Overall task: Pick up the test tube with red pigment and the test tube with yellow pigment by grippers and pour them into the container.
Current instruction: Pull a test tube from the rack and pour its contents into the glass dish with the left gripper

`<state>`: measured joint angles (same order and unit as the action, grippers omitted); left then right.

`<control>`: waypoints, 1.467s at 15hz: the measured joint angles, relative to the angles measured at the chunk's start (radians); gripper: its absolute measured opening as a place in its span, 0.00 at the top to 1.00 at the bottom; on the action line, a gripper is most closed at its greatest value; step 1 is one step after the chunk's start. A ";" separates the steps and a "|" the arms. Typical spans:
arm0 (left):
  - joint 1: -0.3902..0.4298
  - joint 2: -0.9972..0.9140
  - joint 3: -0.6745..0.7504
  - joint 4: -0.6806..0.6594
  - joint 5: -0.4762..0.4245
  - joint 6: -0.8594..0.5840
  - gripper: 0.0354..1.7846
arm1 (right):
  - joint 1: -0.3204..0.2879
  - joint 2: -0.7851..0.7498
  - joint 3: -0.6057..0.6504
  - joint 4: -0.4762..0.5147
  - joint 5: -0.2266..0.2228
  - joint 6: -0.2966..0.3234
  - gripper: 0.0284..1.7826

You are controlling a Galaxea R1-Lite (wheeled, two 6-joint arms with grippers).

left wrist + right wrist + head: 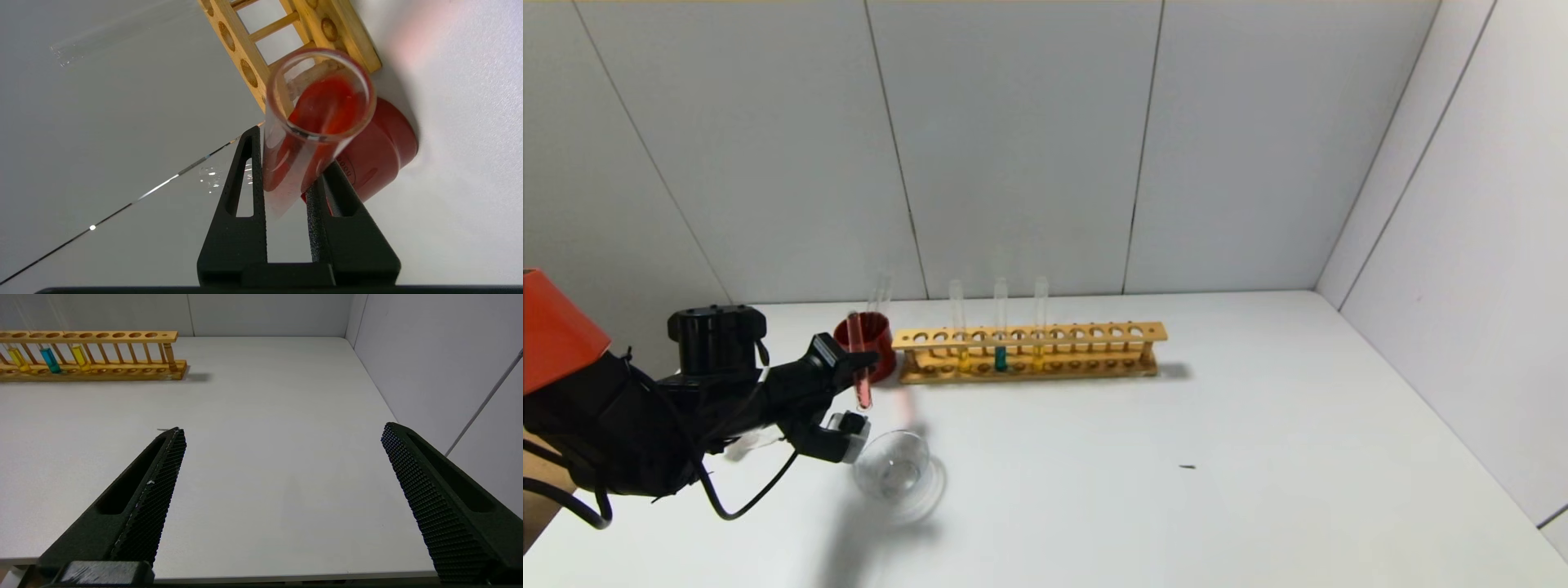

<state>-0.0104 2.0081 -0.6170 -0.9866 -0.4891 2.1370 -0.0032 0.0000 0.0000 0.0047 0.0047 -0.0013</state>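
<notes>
much bare table (1258, 457) rightward

Left arm (629, 425) is showing a bulky black casing, an orange panel at its upper end, a round ribbed black knob, and black cables looping beneath. Left pincer (286, 179) is presenting two black, slotted, wedge-shaped fingers beside a whitish-grey block. Right pincer (282, 457) fingers are displaying cross-hatched black pads.
</notes>
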 joint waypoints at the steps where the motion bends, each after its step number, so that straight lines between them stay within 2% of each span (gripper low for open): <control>1: 0.000 0.000 -0.001 -0.001 0.000 0.013 0.83 | 0.000 0.000 0.000 0.000 0.000 0.000 0.02; 9: -0.021 -0.006 -0.013 -0.006 0.009 0.063 0.83 | 0.000 0.000 0.000 0.000 0.000 0.000 0.02; 12: -0.027 -0.007 -0.012 -0.063 0.020 0.072 0.83 | 0.000 0.000 0.000 0.000 0.000 0.000 0.02; 22: -0.047 -0.027 -0.006 -0.124 0.022 0.144 0.83 | 0.000 0.000 0.000 0.000 0.000 0.000 0.02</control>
<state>-0.0572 1.9806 -0.6234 -1.1109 -0.4670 2.2806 -0.0032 0.0000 0.0000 0.0047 0.0047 -0.0013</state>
